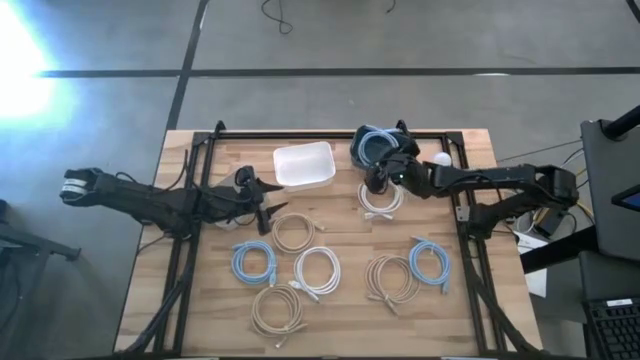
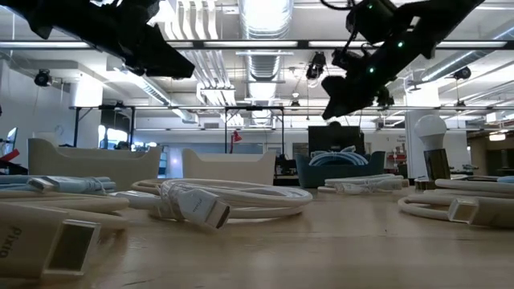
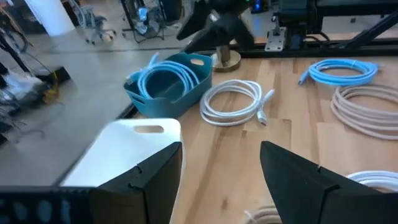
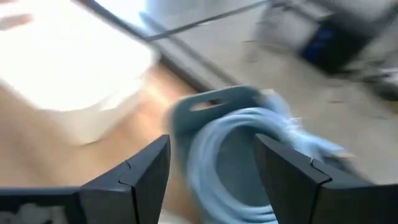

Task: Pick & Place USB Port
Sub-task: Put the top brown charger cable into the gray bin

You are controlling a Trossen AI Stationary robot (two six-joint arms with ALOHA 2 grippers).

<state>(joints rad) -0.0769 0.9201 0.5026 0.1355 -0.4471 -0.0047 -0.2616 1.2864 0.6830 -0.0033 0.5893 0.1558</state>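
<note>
Right gripper (image 1: pixel 376 182) raised off the table between blue bin (image 1: pixel 374 146) and white coil (image 1: pixel 380 198); jaws spread, nothing between them in the right wrist view, which looks down on the bin (image 4: pixel 233 155) with a blue cable coiled inside and on white tray (image 4: pixel 68 68) beside it. Left gripper (image 1: pixel 266 206) near table centre, just short of the tray (image 1: pixel 304 165); jaws parted and empty, fingers (image 3: pixel 146 180) framing tray edge and bare wood in the left wrist view. White coil (image 3: pixel 233 102) flat on the table just beside the blue bin (image 3: pixel 168 84), connector end pointing away from the bin. Other coils loose on the wood: beige coil (image 1: pixel 294 232) just beside left gripper, blue coil (image 1: pixel 254 262), white ring (image 1: pixel 318 270), tan coil (image 1: pixel 276 311) near front edge, another tan coil (image 1: pixel 392 277) touching a second blue coil (image 1: pixel 429 263). Bulb (image 1: pixel 441 159) upright near the right arm. Low view: white connector (image 2: pixel 193 202) in foreground, both arms overhead, clear of the table.
</note>
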